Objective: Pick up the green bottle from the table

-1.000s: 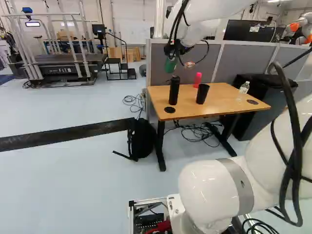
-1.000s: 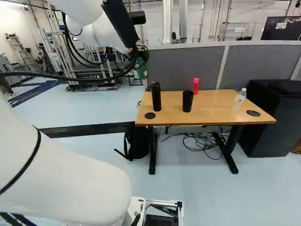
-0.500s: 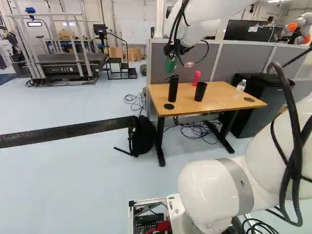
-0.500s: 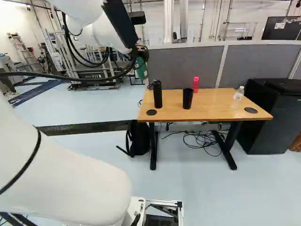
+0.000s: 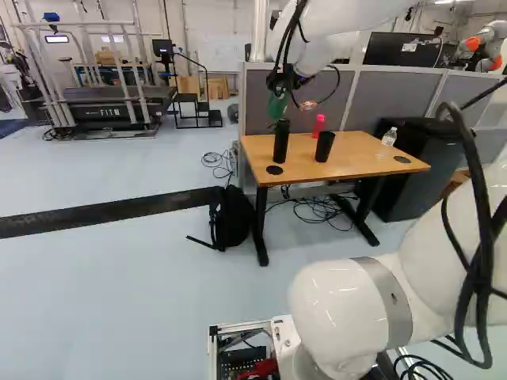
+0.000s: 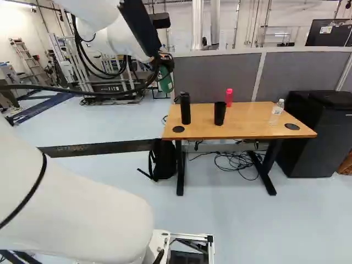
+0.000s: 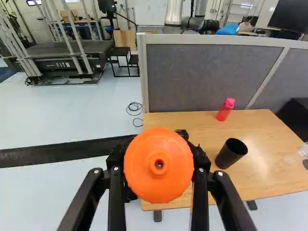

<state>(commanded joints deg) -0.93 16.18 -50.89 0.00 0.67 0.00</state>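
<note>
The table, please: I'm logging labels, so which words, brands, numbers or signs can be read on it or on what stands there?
Nothing is legible on the table.
Clear bottle: a pale label, too small to read.
Red bottle, black cup, tall black bottle: no text can be made out.

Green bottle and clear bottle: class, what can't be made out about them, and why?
Green bottle, body, wrist view: behind its orange lid.
Its top, right base view: behind black claw parts and cables.
Claw's grip, left base view: too small.
Clear bottle, wrist view: cut off by the edge.
</note>
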